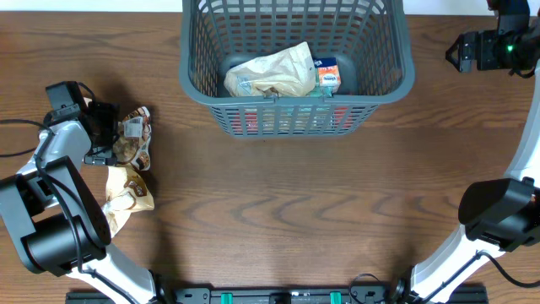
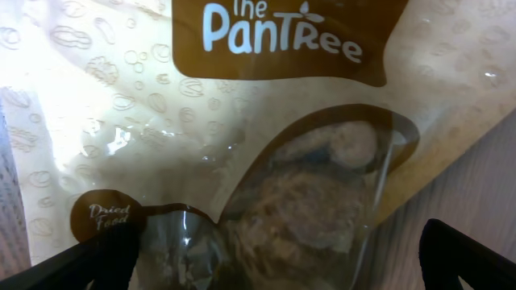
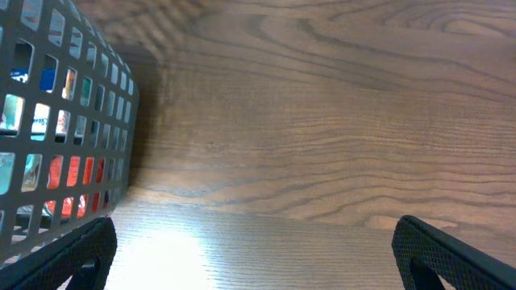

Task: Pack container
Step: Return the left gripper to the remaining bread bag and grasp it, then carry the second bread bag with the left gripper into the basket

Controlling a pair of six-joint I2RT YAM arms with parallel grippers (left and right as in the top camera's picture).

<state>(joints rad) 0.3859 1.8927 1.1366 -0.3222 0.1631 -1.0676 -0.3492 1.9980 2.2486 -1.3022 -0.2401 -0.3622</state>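
Note:
The dark grey lattice container [image 1: 384, 84] stands at the back middle of the table. It holds a crumpled beige packet [image 1: 274, 72], an orange-and-blue packet [image 1: 327, 76] and more packets beneath. A beige-and-brown "The PanTree" snack packet [image 1: 135, 135] lies at the left and fills the left wrist view [image 2: 266, 121]. My left gripper [image 1: 114, 139] is open, and its fingers [image 2: 274, 270] straddle this packet's lower end. My right gripper [image 1: 453, 52] is open and empty, to the right of the container. The right wrist view shows its fingers [image 3: 254, 258] over bare wood and the container wall [image 3: 72, 121] at left.
A second beige snack packet [image 1: 128, 190] lies just in front of the first one at the left. The brown wooden table [image 1: 304, 211] runs to the front edge, where both arm bases stand.

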